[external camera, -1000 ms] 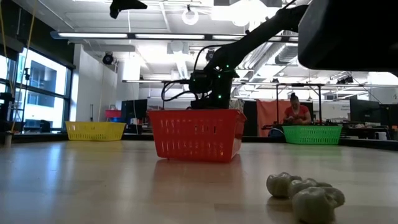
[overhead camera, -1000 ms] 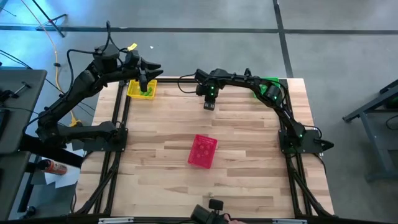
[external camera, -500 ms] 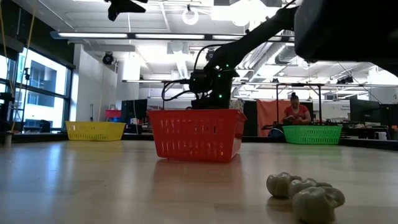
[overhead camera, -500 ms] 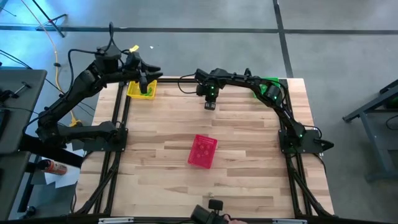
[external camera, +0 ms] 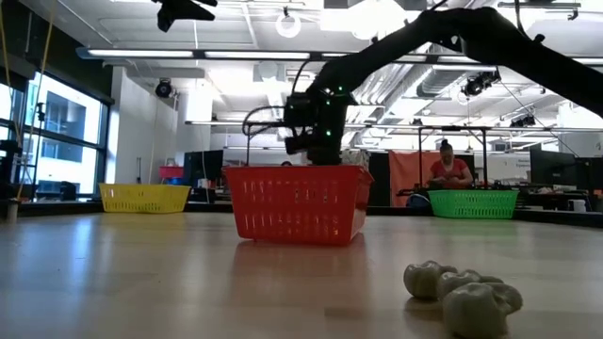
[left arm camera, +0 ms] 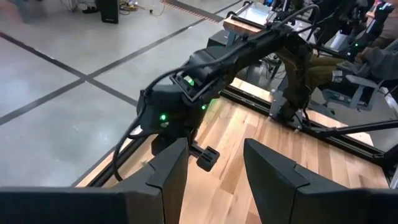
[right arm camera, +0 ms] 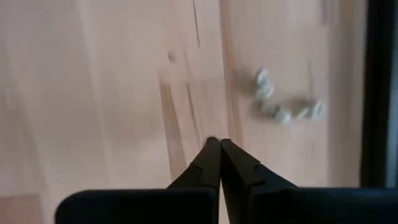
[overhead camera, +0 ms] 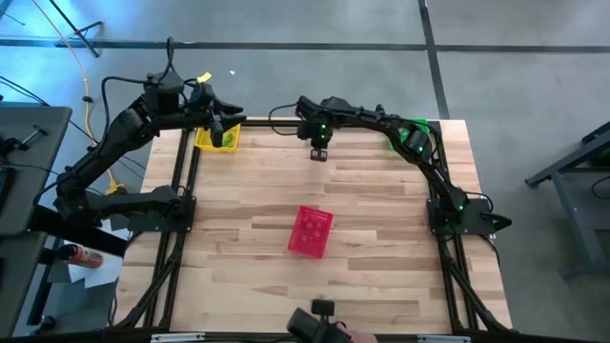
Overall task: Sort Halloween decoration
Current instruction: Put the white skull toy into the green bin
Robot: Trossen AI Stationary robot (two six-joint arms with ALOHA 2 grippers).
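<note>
From above, the pink basket [overhead camera: 311, 232] lies mid-table. The right gripper [overhead camera: 319, 155] hangs beyond it; the left gripper [overhead camera: 227, 136] is over the yellow basket [overhead camera: 206, 139] at the far left corner.

At table height, pale trinkets [external camera: 462, 296] lie nearest the camera, well in front of the pink basket.

Left wrist: fingers [left arm camera: 273, 174] stand apart, empty.

Right wrist: fingers [right arm camera: 214, 163] pressed together, empty, over wood near the pale trinkets.

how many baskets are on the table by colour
yellow basket: 1
green basket: 1
pink basket: 1
total: 3
</note>
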